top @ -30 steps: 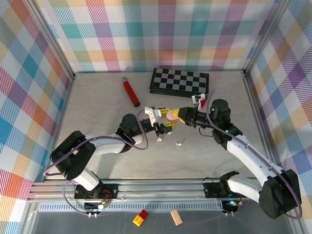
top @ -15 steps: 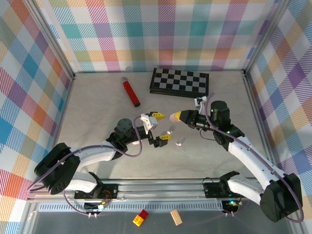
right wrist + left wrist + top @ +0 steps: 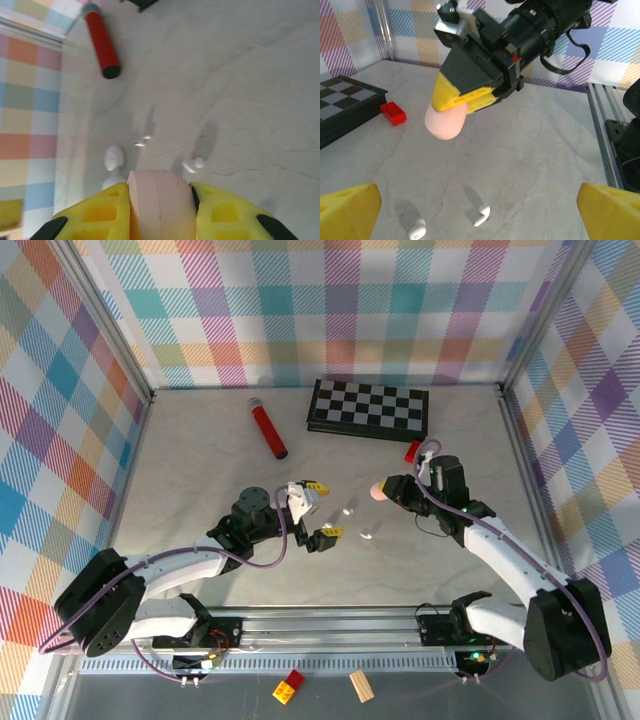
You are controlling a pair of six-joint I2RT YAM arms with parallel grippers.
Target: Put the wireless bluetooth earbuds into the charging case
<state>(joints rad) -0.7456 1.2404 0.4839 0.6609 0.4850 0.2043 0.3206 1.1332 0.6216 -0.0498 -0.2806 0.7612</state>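
Observation:
My right gripper point(image 3: 385, 490) is shut on a pinkish oval charging case point(image 3: 378, 491), held above the table; in the right wrist view the case point(image 3: 160, 202) sits between the yellow fingers point(image 3: 225, 212). Two white earbuds point(image 3: 350, 507) point(image 3: 368, 535) lie loose on the table below and left of the case. My left gripper point(image 3: 320, 508) stands wide open and holds nothing, just left of them. In the left wrist view both earbuds point(image 3: 481, 215) point(image 3: 416, 231) lie between its fingertips point(image 3: 612, 212), with the case point(image 3: 445, 120) hanging beyond them.
A folded chessboard point(image 3: 368, 407) lies at the back. A red cylinder point(image 3: 268, 428) lies to its left. A small red block point(image 3: 412, 450) sits just behind my right gripper. Metal rails run along the near edge and the sides.
My left gripper has opened wide and drawn back to the left, away from the case. My right gripper has carried the case a little to the right.

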